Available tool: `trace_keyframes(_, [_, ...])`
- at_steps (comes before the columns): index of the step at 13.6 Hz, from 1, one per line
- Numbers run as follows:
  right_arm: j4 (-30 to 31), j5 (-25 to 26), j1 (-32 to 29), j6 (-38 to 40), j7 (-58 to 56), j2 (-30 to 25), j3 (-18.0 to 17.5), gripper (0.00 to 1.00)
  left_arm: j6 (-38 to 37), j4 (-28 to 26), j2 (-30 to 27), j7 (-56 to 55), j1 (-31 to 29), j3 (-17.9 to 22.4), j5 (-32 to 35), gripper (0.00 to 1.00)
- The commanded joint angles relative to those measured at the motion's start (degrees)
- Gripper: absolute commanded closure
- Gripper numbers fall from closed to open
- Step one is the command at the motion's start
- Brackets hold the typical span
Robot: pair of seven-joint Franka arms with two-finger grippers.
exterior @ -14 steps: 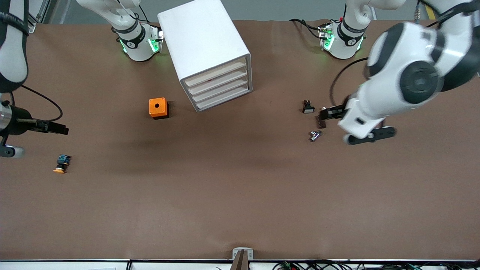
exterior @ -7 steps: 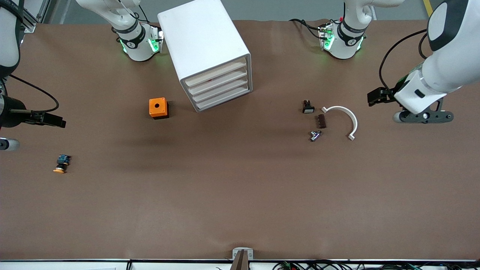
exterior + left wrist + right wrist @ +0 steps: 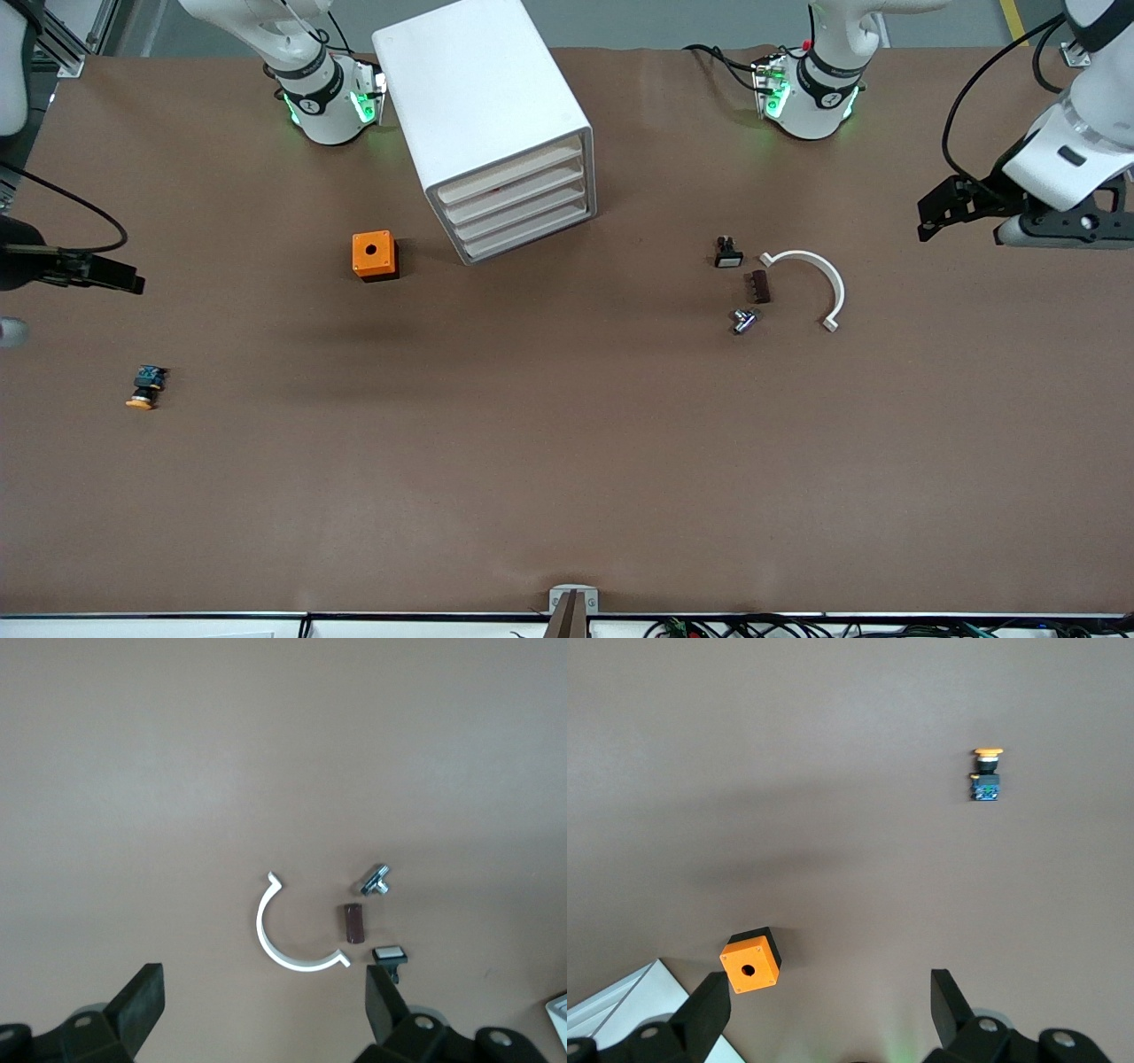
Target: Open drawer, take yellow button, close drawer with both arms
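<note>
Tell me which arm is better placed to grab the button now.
Right. Its gripper hangs with open jaws at the table end where the button lies; the left gripper is up at the left arm's end.

— Where is the button (image 3: 145,387)?
— On its side on the brown table (image 3: 567,461), near the right arm's end, orange cap toward the front camera, blue-black body away.
— And the drawer (image 3: 508,176)?
— Shut, cream front flush with the three below in the white cabinet (image 3: 483,115).
</note>
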State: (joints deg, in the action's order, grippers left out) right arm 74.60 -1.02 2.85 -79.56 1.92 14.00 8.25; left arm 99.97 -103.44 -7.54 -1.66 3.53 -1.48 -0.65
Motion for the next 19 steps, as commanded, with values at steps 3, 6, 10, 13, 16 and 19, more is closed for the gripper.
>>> trace_keyframes(3, [-0.87, -2.04, 0.05, 5.12, 0.8, -3.53, -0.34, 0.0, -6.61, 10.95, 3.84, -0.19, -0.81, -0.81, 0.74, 0.0])
trace_keyframes(6, [2.99, -1.79, -0.03, 5.12, 0.8, -7.83, -0.43, 0.0, -10.93, 14.32, 4.72, -0.36, -0.46, -0.89, 0.91, 0.0])
trace_keyframes(10, [4.14, -1.62, -2.76, 6.7, 0.71, -8.82, -0.17, 0.0, -11.11, 14.23, 4.9, -0.72, -0.54, -0.89, 0.83, 0.0])
trace_keyframes(13, [13.15, -1.44, -2.76, 0.85, 0.45, -14.67, 0.01, 0.0, -11.37, 14.14, 5.25, -0.63, -0.81, -0.89, 0.83, 0.0])
trace_keyframes(16, [25.91, -0.82, -3.11, -8.57, -0.08, -23.56, -0.17, 0.0, -11.9, 14.14, 5.78, -0.63, -0.81, -0.89, 0.74, 0.0])
trace_keyframes(19, [26.38, 0.14, -6.26, -9.56, -0.16, -23.93, -3.93, 0.0, -11.99, 14.23, 5.78, -0.63, -0.81, -0.89, 0.65, 0.0])
